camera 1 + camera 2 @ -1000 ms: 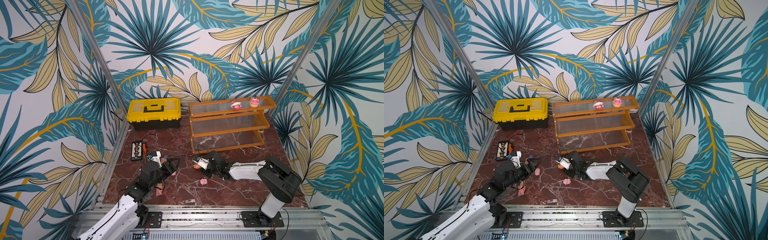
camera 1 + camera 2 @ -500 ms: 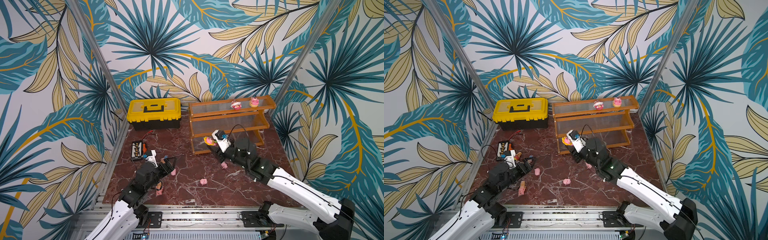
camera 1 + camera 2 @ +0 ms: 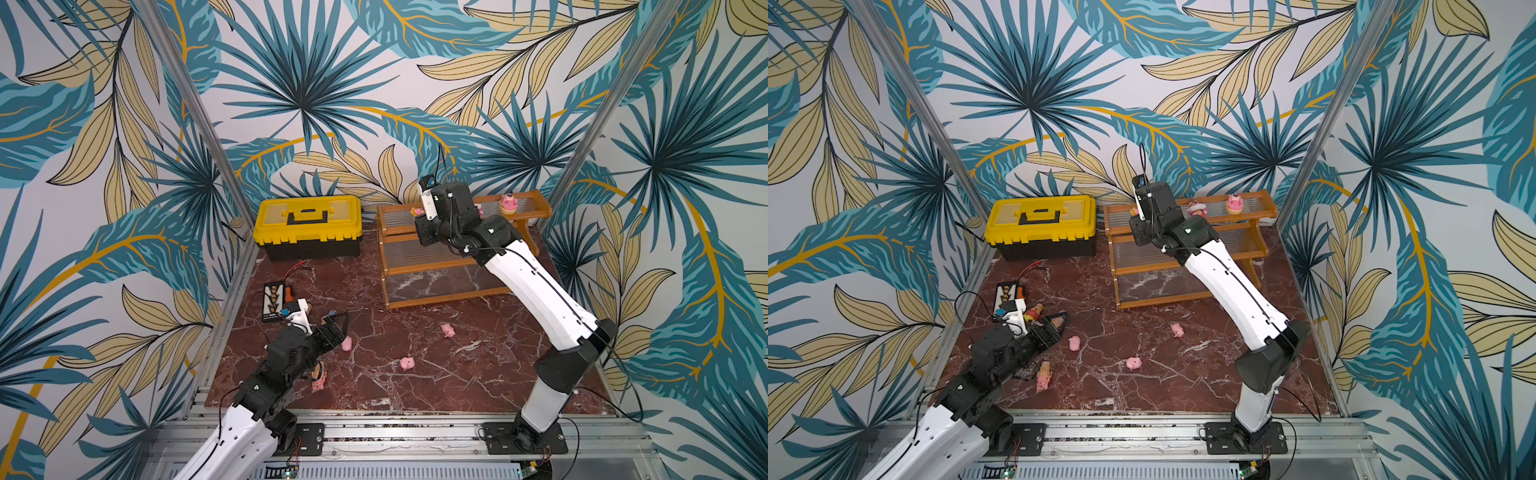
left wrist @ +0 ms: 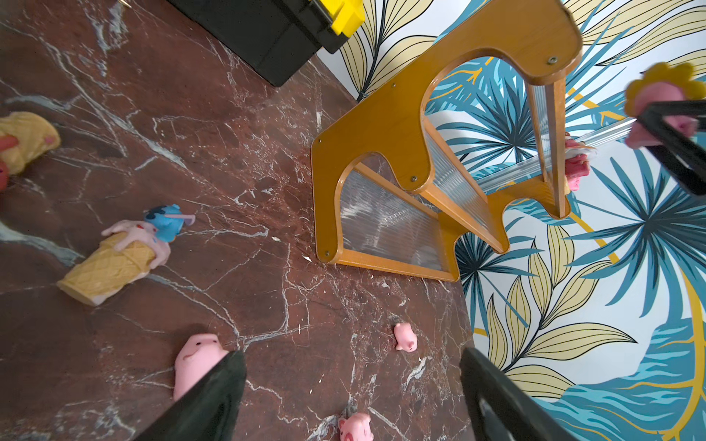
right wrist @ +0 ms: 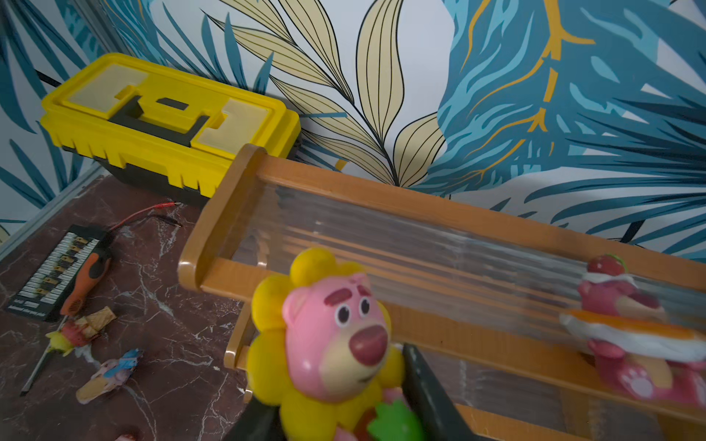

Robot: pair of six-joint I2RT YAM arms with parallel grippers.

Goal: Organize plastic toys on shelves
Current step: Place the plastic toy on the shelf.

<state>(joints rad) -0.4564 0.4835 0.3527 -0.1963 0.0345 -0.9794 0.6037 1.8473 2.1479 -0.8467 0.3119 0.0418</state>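
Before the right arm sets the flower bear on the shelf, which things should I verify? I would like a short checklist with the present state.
1. Grip: right gripper shut on the flower bear: ok.
2. Free place: top shelf bare at the end nearer the toolbox: ok.
3. Neighbours: strawberry bear and second toy stand apart from the held one: ok.
4. Bear fully above the shelf panel: cannot tell.
5. Left gripper open, held well above the table, away from the top shelf: ok.

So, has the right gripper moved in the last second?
Yes. The right gripper went from the tabletop in front of the shelves up to their top tier.
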